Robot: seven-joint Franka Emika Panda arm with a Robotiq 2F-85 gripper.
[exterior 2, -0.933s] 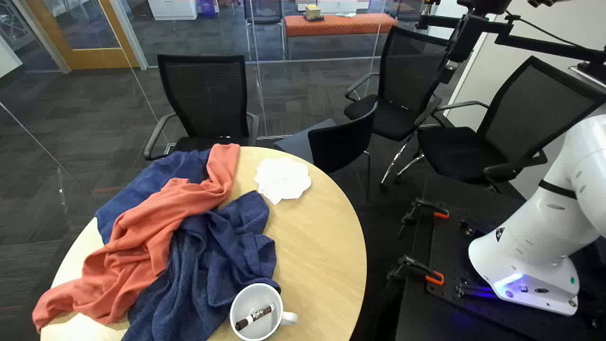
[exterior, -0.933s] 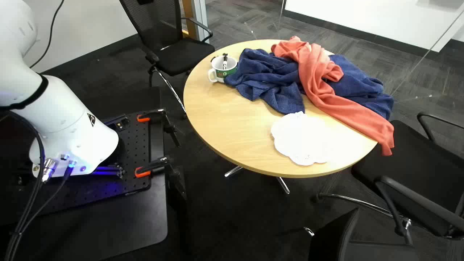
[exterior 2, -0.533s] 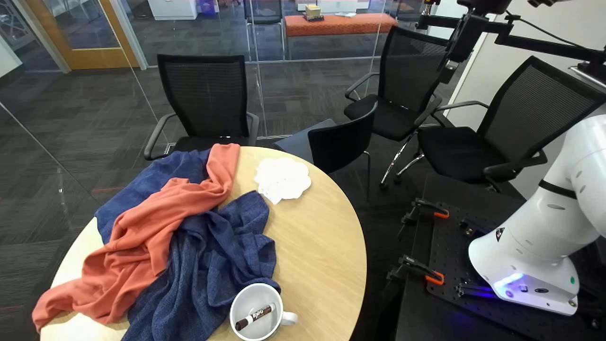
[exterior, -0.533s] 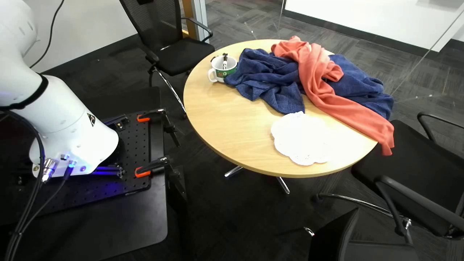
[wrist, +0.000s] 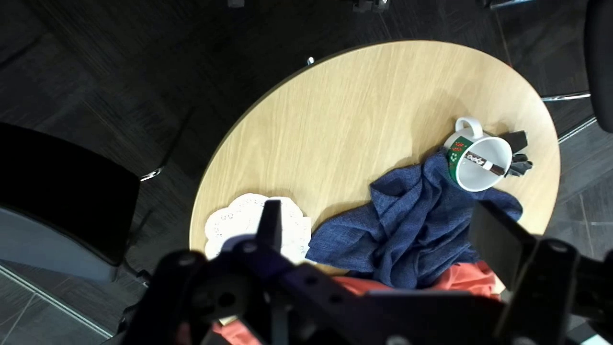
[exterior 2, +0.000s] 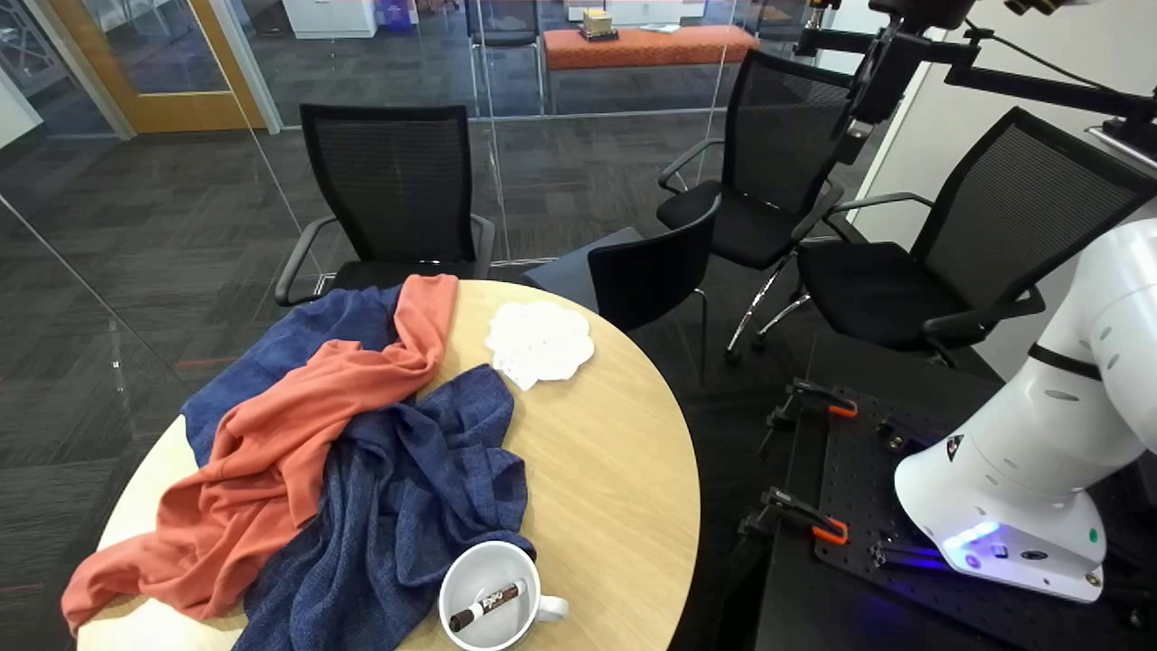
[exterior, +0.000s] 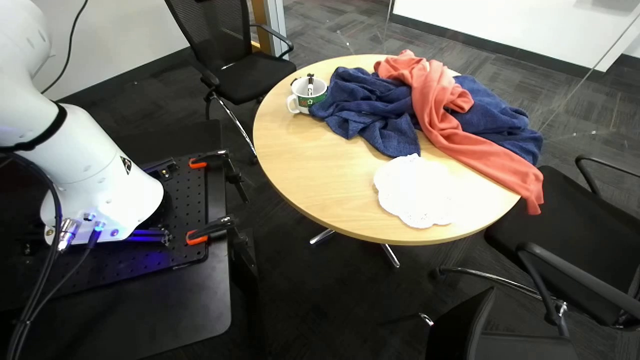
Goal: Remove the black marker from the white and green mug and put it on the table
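Hand (wrist: 378,214) spread wide, gripping nothing; in the wrist view, the Expo marker (wrist: 485,163) leans toward its 4 o'clock inside the white-and-green mug (wrist: 471,171), long axis running 10-to-4.

On the single table (exterior: 310,160), one white and green mug (exterior: 310,102) containing one black marker (exterior 2: 486,607), one white doily (exterior: 416,190) and one orange cloth (exterior 2: 285,443) are counted. The blue fabric (exterior 2: 425,488) and the dark items (wrist: 516,141) also carried there cannot be counted with certainty. Beside the table, one robot arm (exterior: 85,155) and two clamps (exterior: 207,231) are counted. Near the table, three black chairs (exterior: 250,80) are shown in an exterior view.
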